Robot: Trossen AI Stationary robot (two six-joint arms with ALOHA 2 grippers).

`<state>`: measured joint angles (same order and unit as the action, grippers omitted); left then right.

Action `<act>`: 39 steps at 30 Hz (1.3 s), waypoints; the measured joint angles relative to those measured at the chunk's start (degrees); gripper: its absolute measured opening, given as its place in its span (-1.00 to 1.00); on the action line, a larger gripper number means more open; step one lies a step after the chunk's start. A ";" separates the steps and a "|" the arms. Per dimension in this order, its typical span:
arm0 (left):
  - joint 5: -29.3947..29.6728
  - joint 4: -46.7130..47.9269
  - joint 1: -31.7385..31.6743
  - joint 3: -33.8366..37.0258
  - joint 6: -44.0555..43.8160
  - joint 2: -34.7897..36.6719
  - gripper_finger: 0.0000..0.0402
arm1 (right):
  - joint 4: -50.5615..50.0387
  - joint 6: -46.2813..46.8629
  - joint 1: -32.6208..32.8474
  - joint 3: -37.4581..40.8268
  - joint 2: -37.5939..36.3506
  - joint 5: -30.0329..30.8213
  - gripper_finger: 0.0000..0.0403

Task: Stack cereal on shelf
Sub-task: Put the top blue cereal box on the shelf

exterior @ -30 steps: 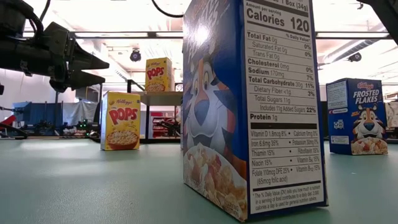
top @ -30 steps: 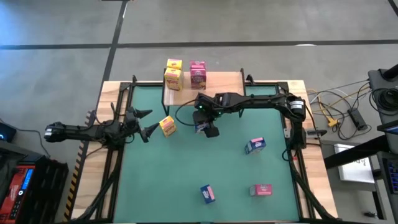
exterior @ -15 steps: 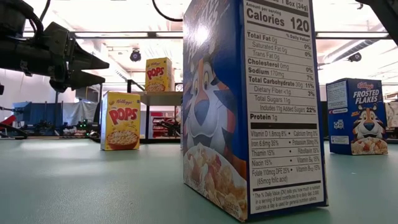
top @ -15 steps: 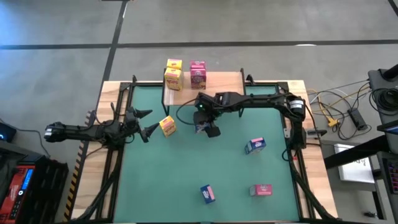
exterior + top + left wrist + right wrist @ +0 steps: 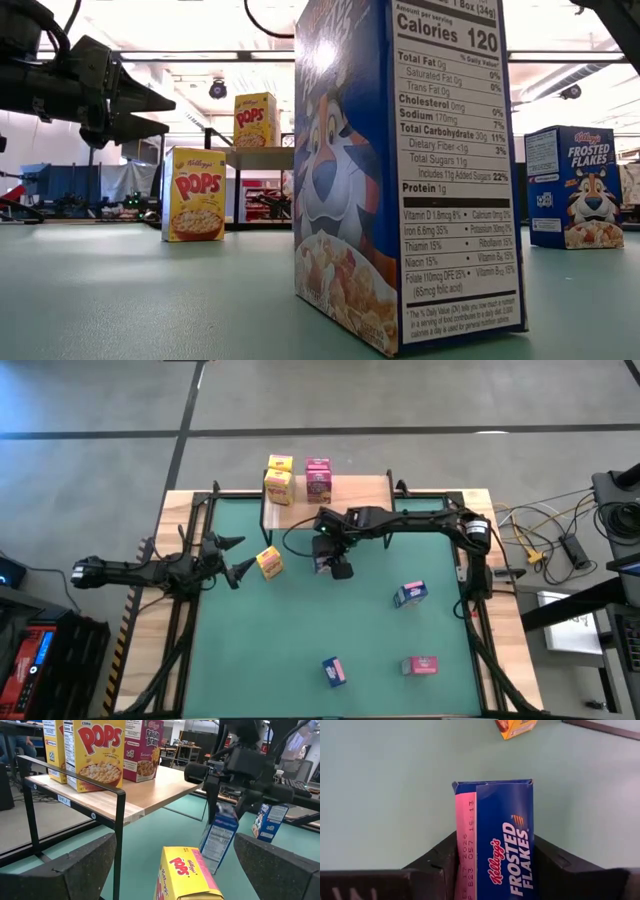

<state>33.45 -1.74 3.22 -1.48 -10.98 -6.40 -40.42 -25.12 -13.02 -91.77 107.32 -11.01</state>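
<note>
While two yellow boxes [image 5: 278,478] and two pink boxes [image 5: 318,478] already stand on the shelf [image 5: 350,488] at the far edge of the bench [image 5: 500,610], the step in hand is the picking up of a blue Frosted Flakes box [image 5: 502,845]. The right tool [image 5: 333,563] is clenched on this box, one finger against each side of it, near the middle of the green mat [image 5: 300,640] and just in front of the shelf; the left wrist view shows the box still standing on the mat under the tool, only just gripped. The next move seems to call for lifting it above the board and setting it upright in the free space beside the pink boxes.

The left tool [image 5: 232,558] waits with its fingers spread, a yellow Pops box [image 5: 269,562] just ahead of them on the mat. Three more boxes lie well apart nearer the front: a blue one [image 5: 410,594], another blue one [image 5: 334,671] and a pink one [image 5: 419,665].

Nine boxes can be counted. The low view is largely blocked by a blue box standing close to the camera, and the right arm hides part of the shelf from above.
</note>
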 joint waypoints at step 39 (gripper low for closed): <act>0.00 -0.02 0.00 -0.01 -0.02 -0.02 0.93 | -16.67 -1.66 -9.70 -0.08 -25.39 6.08 -0.23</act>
<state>33.45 -1.76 3.22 -1.49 -11.00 -6.42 -57.09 -26.78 -22.72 -91.85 81.93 -4.92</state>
